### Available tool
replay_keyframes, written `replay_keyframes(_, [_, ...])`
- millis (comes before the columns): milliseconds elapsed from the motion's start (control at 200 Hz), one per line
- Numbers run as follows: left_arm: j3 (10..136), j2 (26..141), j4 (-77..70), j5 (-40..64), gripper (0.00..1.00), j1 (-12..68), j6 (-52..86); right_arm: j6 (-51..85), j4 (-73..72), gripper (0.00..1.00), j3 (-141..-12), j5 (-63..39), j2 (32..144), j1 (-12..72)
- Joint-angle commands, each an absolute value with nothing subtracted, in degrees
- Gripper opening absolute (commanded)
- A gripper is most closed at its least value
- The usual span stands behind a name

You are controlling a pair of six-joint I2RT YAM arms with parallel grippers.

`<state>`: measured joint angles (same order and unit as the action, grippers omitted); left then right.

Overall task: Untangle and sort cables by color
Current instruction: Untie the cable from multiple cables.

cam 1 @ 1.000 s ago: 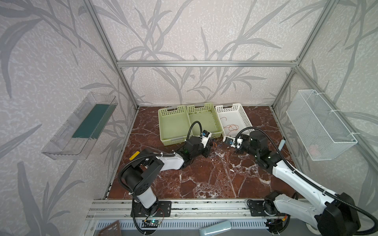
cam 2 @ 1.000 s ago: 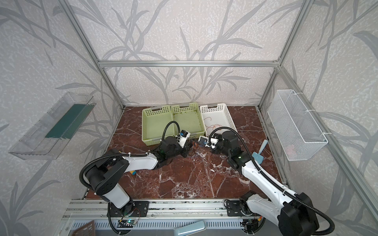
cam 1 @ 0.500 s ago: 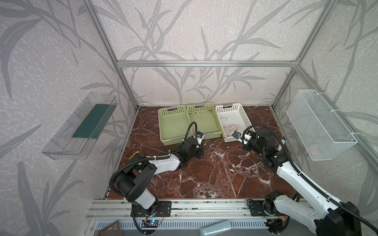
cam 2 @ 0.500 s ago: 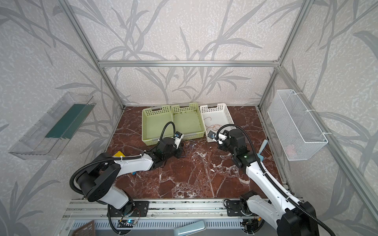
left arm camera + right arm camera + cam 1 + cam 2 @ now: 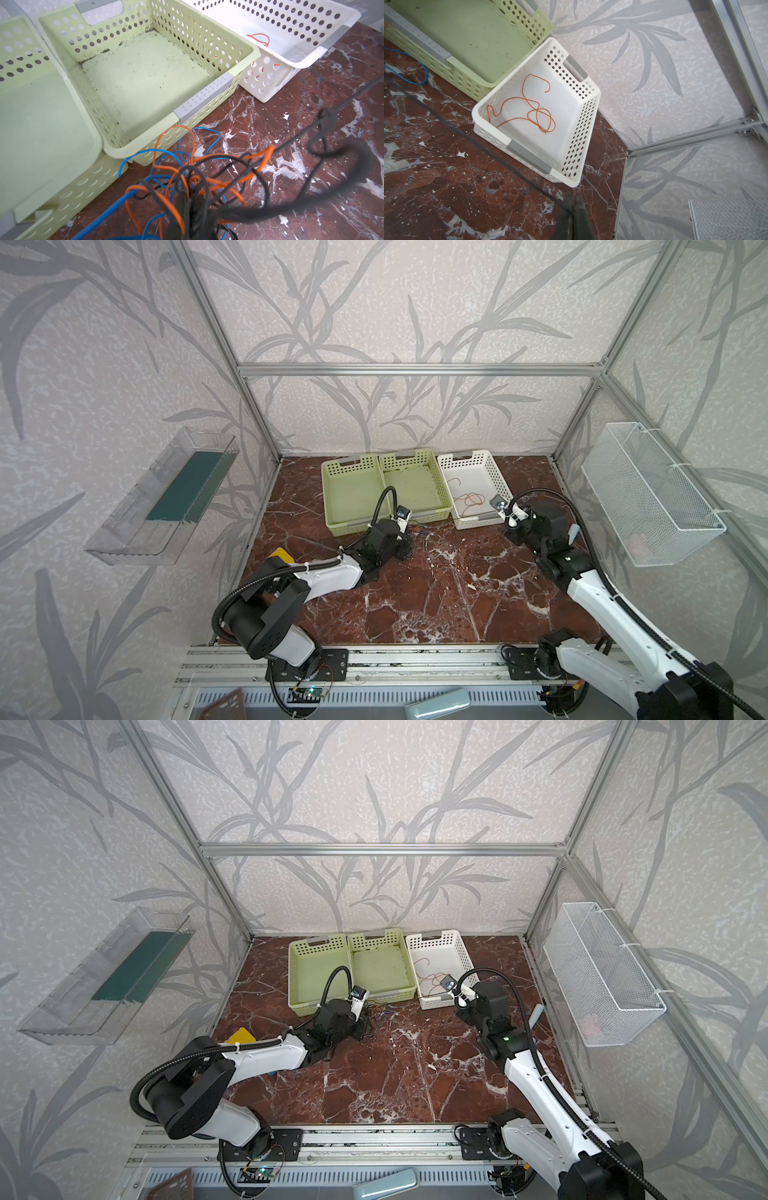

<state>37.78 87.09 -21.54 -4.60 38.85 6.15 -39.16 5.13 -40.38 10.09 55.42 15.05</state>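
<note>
1. Counts: three baskets, namely a left green basket (image 5: 326, 497), a middle green basket (image 5: 444, 493) and a white basket (image 5: 503, 485); one loose orange cable (image 5: 537, 110); one cable tangle (image 5: 187, 172) of blue, orange and dark strands, strand count unreadable.
2. Containers: the baskets stand side by side in a row just above frame centre in both top views; the white basket, rightmost, holds the loose orange cable, looped on its floor; the middle green basket has dark dirt specks on its floor.
3. The cable tangle is held above the marble table (image 5: 436, 593) by the left gripper at frame centre, just in front of the middle green basket; a blue loop lies up against that basket's front wall.
4. Left gripper (image 5: 191, 203): fingers together, clamped into the tangle; strands bunch around them and mostly hide them.
5. Right gripper (image 5: 573, 197): fingers pressed together on a dark cable (image 5: 291, 140); that cable runs taut from the tangle across the table to it; the gripper sits right of centre, near the white basket's front corner.
</note>
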Motion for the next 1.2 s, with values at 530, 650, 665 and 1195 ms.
replay_keyframes(530, [36.54,84.09,-12.14,-12.03,0.0,34.22,8.63,-30.5,6.07,0.0,-38.91,18.81,47.87,-2.19])
replay_keyframes(650, [35.51,82.89,-15.7,-6.55,0.0,34.23,6.36,-32.34,5.69,0.0,-35.79,0.36,46.83,-2.09])
replay_keyframes(665, [35.51,82.82,-15.93,-5.91,0.0,34.26,6.02,-33.15,5.71,0.0,-35.39,-3.22,46.58,-1.84])
replay_keyframes(1195, [39.76,82.01,-7.37,-1.77,0.0,34.35,-3.27,-33.75,7.17,0.03,-32.16,7.39,58.02,8.09])
